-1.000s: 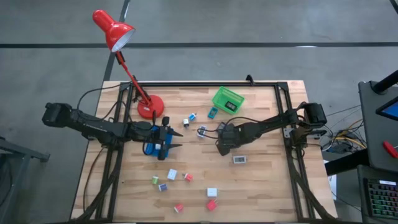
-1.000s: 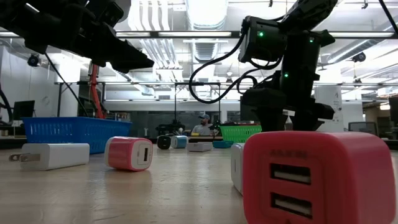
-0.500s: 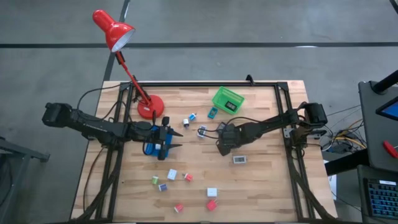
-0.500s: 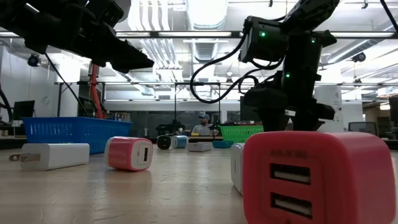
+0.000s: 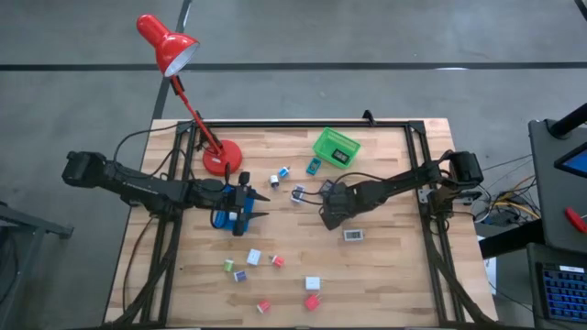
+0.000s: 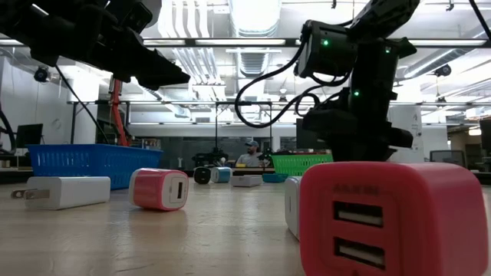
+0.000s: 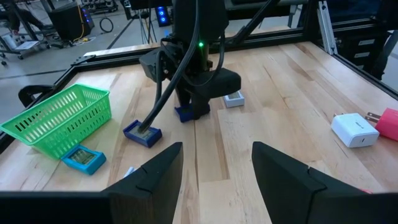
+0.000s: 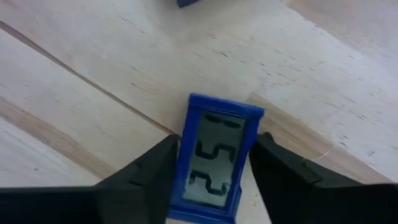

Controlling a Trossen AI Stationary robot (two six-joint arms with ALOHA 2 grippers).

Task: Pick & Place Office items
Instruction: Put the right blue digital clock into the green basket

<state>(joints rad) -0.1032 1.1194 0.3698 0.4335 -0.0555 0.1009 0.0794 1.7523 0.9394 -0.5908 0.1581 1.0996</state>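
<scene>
A blue flat piece with a grey number display (image 8: 216, 160) lies on the wooden table near its middle, and my right gripper (image 5: 327, 220) stands over it, closing on it. My left gripper (image 5: 249, 207) hangs open above the blue tray (image 5: 223, 219) at the table's left, with nothing between its fingers (image 7: 155, 180). Other office items lie loose: a second blue piece (image 7: 142, 133), a teal piece (image 7: 83, 157), a grey piece (image 5: 353, 236), and white, red and green blocks near the front edge (image 5: 312, 283). My right gripper has the blue piece by its two long sides (image 8: 184, 163) between its two fingers (image 8: 152, 171), not yet pinching it. The fingers come from above, pointing down. The piece lies flat on the table, display up.
A green basket (image 5: 336, 148) stands at the far middle with a dark item in it. The red desk lamp's base (image 5: 221, 158) sits at the far left. A white charger (image 7: 353, 127) and a pink block (image 6: 383, 218) lie near the front edge.
My right gripper is closing on the blue piece, its fingers drawing together in the low view, without leaving its spot. The piece still lies on the table.
</scene>
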